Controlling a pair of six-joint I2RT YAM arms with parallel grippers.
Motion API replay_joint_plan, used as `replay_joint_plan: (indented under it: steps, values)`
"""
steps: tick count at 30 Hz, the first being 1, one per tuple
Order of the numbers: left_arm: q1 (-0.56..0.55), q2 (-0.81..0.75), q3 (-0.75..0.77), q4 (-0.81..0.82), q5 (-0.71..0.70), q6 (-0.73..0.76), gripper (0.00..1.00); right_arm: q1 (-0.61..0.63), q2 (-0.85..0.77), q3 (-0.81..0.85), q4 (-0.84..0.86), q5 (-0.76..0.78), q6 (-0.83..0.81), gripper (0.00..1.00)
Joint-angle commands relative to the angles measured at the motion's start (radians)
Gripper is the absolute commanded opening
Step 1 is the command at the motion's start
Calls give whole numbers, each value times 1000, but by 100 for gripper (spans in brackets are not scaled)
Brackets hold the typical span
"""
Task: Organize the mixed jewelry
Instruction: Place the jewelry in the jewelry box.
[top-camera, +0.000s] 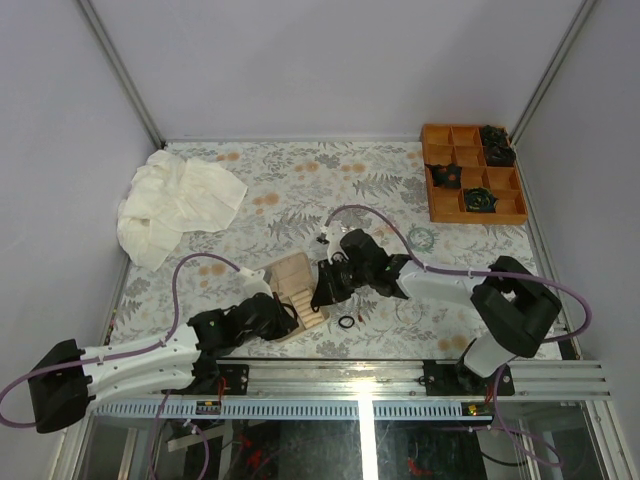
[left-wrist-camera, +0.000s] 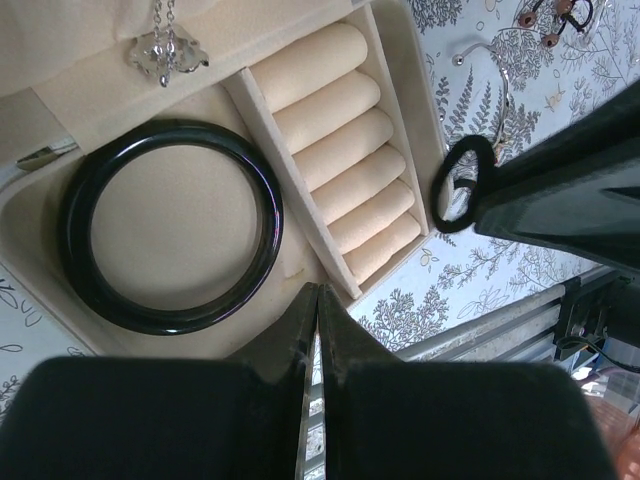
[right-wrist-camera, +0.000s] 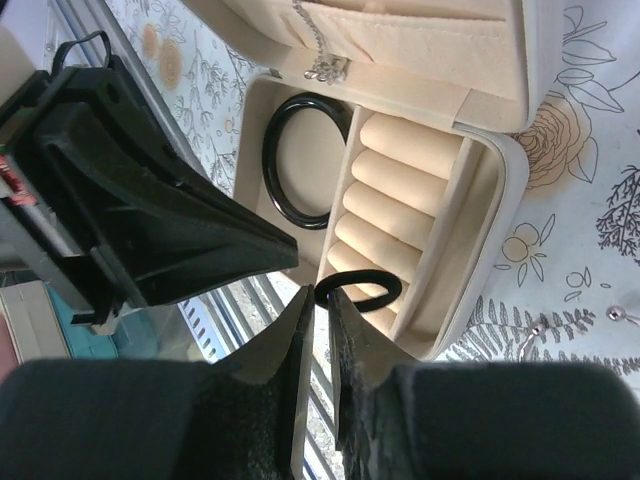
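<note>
Inside padded beige box (left-wrist-camera: 403, 130), glossy black bangle (left-wrist-camera: 270, 228).

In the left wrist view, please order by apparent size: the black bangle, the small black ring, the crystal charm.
1. bangle
2. small ring
3. charm
Ring and charm look close; the ring may be nearer the camera, so their order is unsure.

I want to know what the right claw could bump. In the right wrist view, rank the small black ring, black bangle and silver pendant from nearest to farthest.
From the right claw:
1. small black ring, at its tips.
2. black bangle, in the box's open compartment.
3. silver pendant, up on the lid.
</note>
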Motion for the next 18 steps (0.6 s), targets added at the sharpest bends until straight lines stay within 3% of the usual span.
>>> replay_joint_plan:
  steps: [1,11,18]
  values:
    - [-14,-19,18,-7,-43,-5,0,8,47,12,82,-53,12,18]
    - [-18,-50,42,-62,-62,-1,0,7,79,37,85,-69,-4,17]
    - [-20,-48,44,-64,-63,2,0,7,20,56,-7,-20,-66,16]
